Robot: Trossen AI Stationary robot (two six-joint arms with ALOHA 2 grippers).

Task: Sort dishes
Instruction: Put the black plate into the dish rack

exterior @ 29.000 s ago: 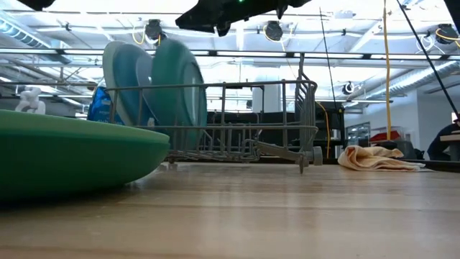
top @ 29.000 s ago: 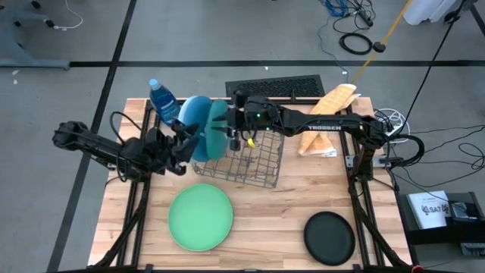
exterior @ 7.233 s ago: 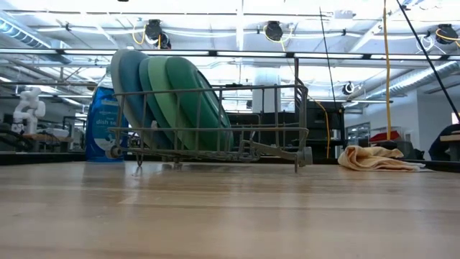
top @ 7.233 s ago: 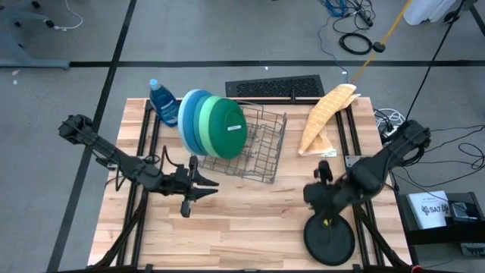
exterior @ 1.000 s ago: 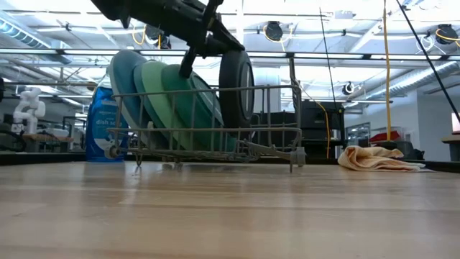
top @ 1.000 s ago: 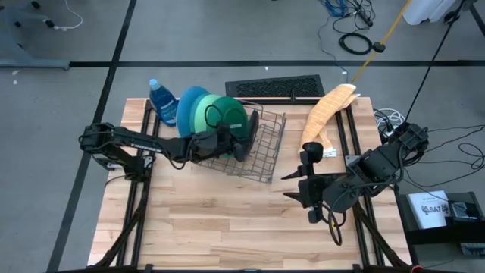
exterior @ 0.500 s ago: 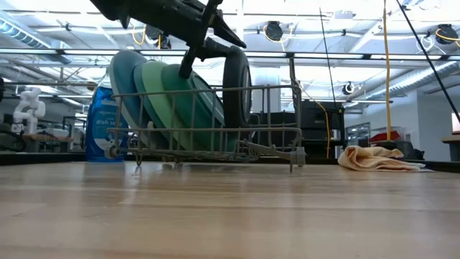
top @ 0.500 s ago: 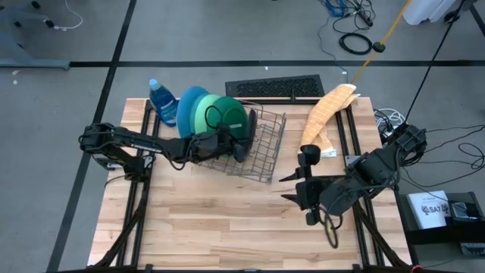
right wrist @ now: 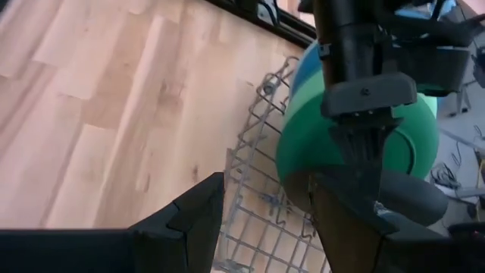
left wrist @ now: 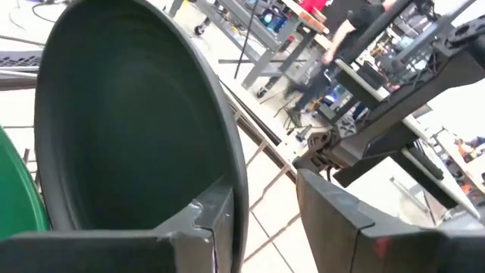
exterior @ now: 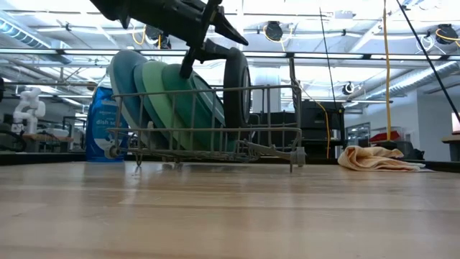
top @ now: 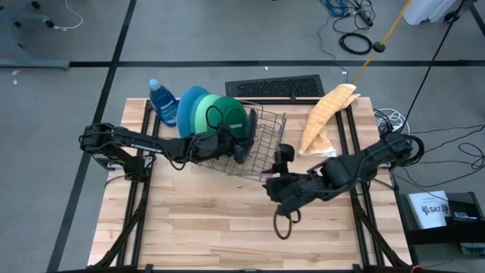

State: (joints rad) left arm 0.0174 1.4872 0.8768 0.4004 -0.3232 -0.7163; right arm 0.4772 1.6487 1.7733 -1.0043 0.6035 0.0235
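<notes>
High view: the grey wire rack (top: 254, 148) is seen at the far centre of the wooden table (top: 227, 227), with the light blue plate (top: 188, 106), the teal plate (top: 198, 114) and the green plate (top: 223, 114) stood on edge in its left part, and the blue soap bottle (top: 161, 101) just left of it. The left gripper (top: 241, 144) is placed over the rack at the black plate (top: 246, 133), which stands on edge just right of the green plate; the right gripper (top: 282, 203) is held near the rack's right near corner, over bare table, and a tan cloth (top: 322, 114) lies to the far right. Low view: the black plate (exterior: 236, 97) is shown upright inside the rack (exterior: 273, 126), apart from the leaning green plate (exterior: 183, 108), with the left arm reaching down to its upper rim. Left wrist view: the two fingers (left wrist: 204, 227) are seen parted on either side of the black plate's (left wrist: 129, 129) rim (a gap shows on one side), so the plate is straddled rather than pinched. Right wrist view: the right gripper's fingers (right wrist: 201, 212) are spread apart and nothing is held between them; the green plate (right wrist: 318, 152) and the rack (right wrist: 258, 197) lie ahead.
</notes>
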